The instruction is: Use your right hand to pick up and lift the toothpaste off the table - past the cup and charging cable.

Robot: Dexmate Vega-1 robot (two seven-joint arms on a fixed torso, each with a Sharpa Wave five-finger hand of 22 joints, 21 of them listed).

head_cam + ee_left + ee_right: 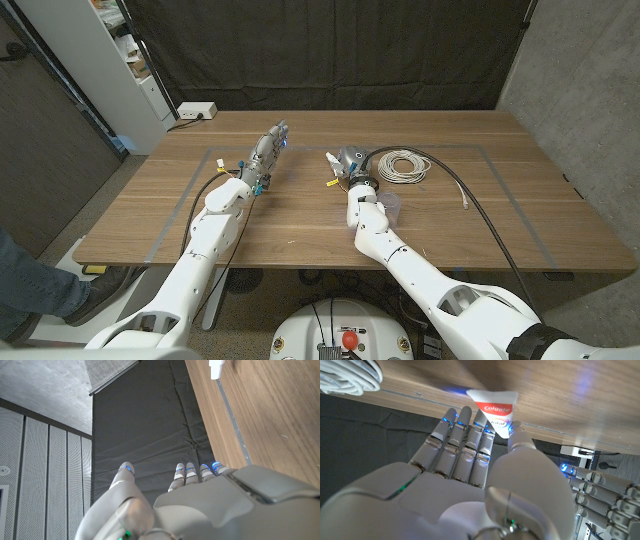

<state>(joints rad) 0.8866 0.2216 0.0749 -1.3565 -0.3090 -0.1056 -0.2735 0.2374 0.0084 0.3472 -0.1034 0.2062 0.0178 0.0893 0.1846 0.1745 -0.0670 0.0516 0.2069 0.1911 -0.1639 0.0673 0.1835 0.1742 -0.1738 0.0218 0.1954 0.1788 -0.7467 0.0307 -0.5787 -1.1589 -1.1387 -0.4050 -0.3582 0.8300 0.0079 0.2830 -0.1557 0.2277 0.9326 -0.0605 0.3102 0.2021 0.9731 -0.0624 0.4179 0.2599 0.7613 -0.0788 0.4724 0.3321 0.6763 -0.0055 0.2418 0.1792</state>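
The toothpaste [494, 410], a white tube with a red label, sits between the thumb and fingertips [481, 428] of my right hand [470, 475], which pinches it close against the wooden table [560, 395]. In the head view my right hand [351, 163] is at the table's middle, past the clear cup [390, 208] and beside the coiled white charging cable [400, 167]. The tube itself is mostly hidden there. My left hand [267, 151] stands on its edge to the left, fingers straight and apart, holding nothing.
A black cable [478, 205] curves from my right wrist towards the near right table edge. A white power strip [197, 111] lies at the far left corner. A shelf unit [120, 60] stands beyond the table's left side. A person's leg [30, 285] shows at lower left.
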